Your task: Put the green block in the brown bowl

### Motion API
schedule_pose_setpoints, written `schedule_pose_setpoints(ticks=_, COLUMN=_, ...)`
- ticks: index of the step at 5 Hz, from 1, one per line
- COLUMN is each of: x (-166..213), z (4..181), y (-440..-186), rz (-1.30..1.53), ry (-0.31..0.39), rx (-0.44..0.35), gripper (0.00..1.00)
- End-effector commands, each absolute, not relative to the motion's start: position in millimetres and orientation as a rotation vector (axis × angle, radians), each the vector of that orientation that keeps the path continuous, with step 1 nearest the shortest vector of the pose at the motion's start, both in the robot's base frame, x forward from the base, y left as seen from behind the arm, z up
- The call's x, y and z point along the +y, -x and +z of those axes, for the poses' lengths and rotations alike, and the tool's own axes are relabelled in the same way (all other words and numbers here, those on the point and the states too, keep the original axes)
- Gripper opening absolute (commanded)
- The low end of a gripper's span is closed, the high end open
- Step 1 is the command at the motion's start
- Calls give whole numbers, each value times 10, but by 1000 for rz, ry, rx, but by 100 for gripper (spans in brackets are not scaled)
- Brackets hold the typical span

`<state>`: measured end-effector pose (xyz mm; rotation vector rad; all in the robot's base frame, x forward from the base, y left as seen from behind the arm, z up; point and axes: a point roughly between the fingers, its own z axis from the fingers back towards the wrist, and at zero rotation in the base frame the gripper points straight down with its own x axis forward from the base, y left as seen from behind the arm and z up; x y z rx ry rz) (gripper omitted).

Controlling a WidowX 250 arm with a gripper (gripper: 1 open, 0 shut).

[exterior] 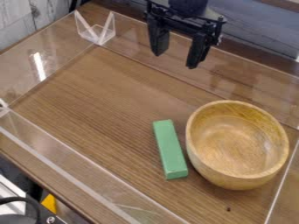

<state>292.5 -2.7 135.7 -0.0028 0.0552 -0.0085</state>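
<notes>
The green block (170, 149) is a long flat bar lying on the wooden table, its long side running roughly front to back. It rests just left of the brown bowl (237, 144), nearly touching the rim. The bowl is round, light tan wood with grain showing, and nothing is inside it. My gripper (177, 48) hangs at the back of the table, well above and behind the block. Its dark fingers (197, 51) stand apart with nothing between them, so it is open.
Clear acrylic walls (70, 188) border the table at the left and the front. A small clear angled stand (96, 29) sits at the back left. Bare wood table surface (93, 105) stretches between the gripper and the block.
</notes>
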Motion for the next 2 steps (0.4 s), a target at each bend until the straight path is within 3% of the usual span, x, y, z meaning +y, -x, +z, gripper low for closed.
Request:
schedule_pose_setpoints(ticks=1, x=75, z=1355, y=-2881, rz=20, ry=14, rx=66, gripper=100)
schedule_pose_setpoints(ticks=2, x=156, z=1334, y=-2772, rz=83, ry=40, rx=91, gripper=100)
